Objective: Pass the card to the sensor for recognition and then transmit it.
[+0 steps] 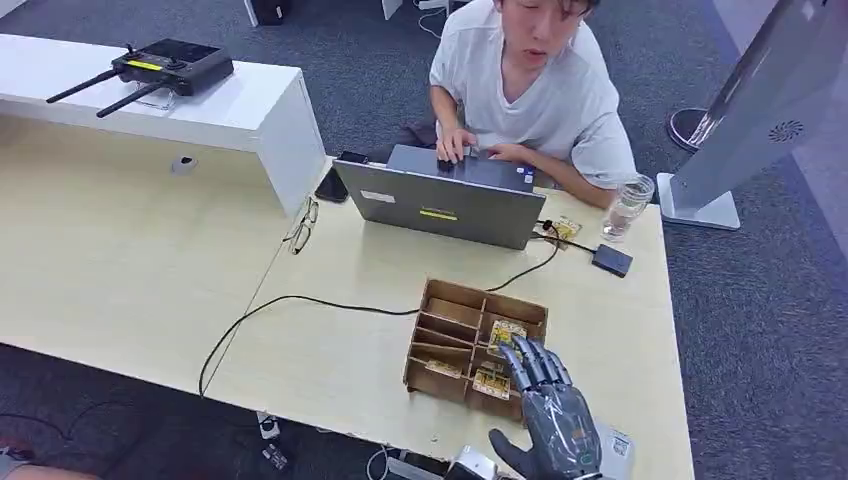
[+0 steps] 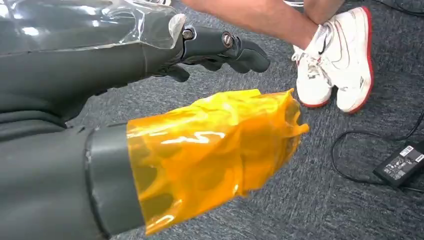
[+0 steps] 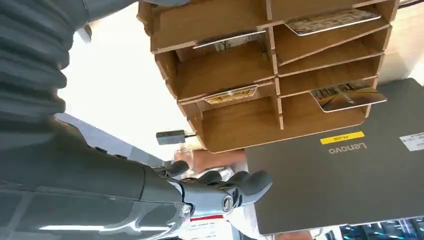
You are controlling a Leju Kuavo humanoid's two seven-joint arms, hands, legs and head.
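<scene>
Cards lie in the slots of a wooden divided tray [image 1: 452, 330] on the pale table [image 1: 130, 270], right of centre from the head view. One card [image 1: 506, 333] sits in an upper right slot, another [image 1: 491, 380] in a lower right slot at about 5 o'clock of the tray, just beside the fingertips of the right hand [image 1: 548, 400]. That hand reaches in from 6 o'clock, palm down, its dark fingers stretched forward and a little apart over the tray's right edge; it holds nothing, and whether a fingertip touches the card I cannot tell. From the right wrist view the fingers [image 3: 240, 186] are extended, with the tray [image 3: 240, 70] and its cards ahead of them.

At 12 o'clock of the tray stands a grey laptop [image 1: 440, 205], a person [image 1: 530, 90] typing behind it. A small black box [image 1: 611, 260] on a cable lies at 2 o'clock, a water glass [image 1: 628, 207] beyond it. Spectacles [image 1: 300, 228] rest at 10 o'clock.

Left hand [image 2: 220, 47] hangs over grey carpet, fingers loosely curled and holding nothing; a thumb wrapped in yellow film [image 2: 215, 150] shows near it. A power adapter [image 2: 402, 162] lies on the floor near white shoes [image 2: 335, 65].
</scene>
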